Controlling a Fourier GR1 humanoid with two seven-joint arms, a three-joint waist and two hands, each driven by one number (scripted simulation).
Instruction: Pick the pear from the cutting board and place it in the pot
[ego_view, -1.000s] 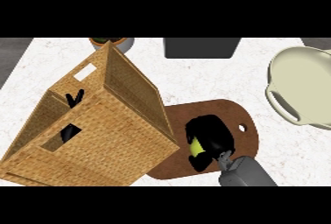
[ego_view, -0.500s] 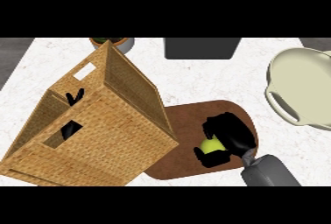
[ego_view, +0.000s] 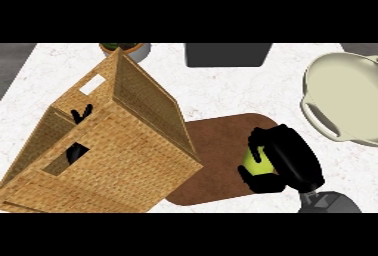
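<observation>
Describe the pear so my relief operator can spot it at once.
Find the large wicker basket at the left; the brown cutting board lies just right of it. Over the board's right end, the black right hand curls round the pear, the only bright yellow-green thing in view.

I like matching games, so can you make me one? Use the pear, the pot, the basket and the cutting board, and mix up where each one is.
Things:
1. pear
2. pot
3. basket
4. cutting board

Places:
A. far right of the counter
B. left side of the counter
C. inside the curled fingers of the right hand
D. in the middle, between basket and pot

Pairs: 1-C, 2-A, 3-B, 4-D
</observation>
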